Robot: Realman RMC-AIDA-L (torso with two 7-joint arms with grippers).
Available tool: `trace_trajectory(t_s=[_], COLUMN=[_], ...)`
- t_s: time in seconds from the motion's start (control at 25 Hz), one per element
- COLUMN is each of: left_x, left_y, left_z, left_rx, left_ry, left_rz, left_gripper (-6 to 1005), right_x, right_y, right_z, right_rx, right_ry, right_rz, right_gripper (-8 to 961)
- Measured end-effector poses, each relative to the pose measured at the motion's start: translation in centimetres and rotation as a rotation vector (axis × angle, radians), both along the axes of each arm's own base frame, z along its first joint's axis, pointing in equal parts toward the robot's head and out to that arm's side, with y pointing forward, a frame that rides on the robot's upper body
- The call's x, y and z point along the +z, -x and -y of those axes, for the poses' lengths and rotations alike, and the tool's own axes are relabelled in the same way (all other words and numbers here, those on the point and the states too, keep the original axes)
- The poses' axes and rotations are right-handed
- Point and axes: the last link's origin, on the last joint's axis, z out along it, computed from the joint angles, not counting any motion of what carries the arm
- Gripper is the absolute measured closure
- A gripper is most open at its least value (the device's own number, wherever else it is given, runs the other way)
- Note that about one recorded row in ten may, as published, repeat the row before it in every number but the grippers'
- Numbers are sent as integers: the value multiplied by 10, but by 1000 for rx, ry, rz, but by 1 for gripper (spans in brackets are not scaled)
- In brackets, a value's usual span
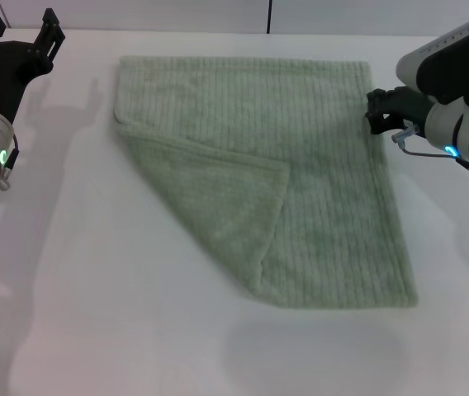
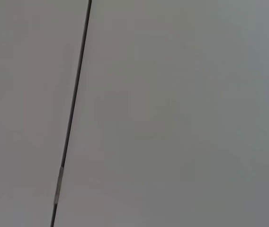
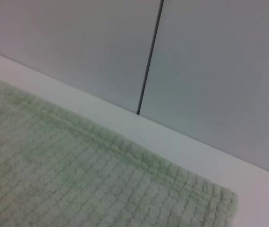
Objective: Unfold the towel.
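the near part of the white, smooth, matte counter [image 1: 135,346] shows bare. on it, spreading from the middle toward the far edge, lies the large pale sage-green terry towel [image 1: 325,206] — roughly rectangular, soft and nubby, with fine parallel ribs running near-to-far and hemmed edges. its near-left corner is doubled over onto the body of the cloth, making a triangular flap [image 1: 222,202] whose tip points right and whose underside looks fluffier and less ribbed than the face around it. the rest lies flat; the near-right corner and both far corners are out.

judging by this, the unfolding is mostly done and the step in hand is that last turned-in corner. the next move would call for a pinch on the flap's tip or its free hem, taking only the top layer, then a pull back toward the near left so the corner lays out. terry is limp and clings to itself, so a deep bite could drag the lower layer along.

farther off, the right gripper [image 1: 375,111] sits just beside the towel's right edge near the far corner; whether its jaws are parted or closed, i cannot tell. its wrist view shows the towel's hem and corner against the grey panelled wall [image 3: 210,61]. the left gripper [image 1: 24,37] hangs at the far left, well apart from the cloth, its black jaws spread wide and holding nothing.
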Motion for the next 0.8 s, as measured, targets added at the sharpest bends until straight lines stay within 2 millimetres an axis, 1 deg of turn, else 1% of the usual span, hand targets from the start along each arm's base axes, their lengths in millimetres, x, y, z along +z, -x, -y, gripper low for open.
trace_trajectory(t_s=[0.44, 0.8], left_x=[0, 1], left_y=[-1, 0], left_z=[-1, -1], left_rx=[0, 2], left_ry=[-2, -3], left_rz=[2, 4], left_gripper=[187, 187], right_x=[2, -1], right_y=[0, 5], right_z=[-2, -5], right_rx=[-16, -13], right_ry=[28, 59], right_rz=[27, 50], right_gripper=[924, 924])
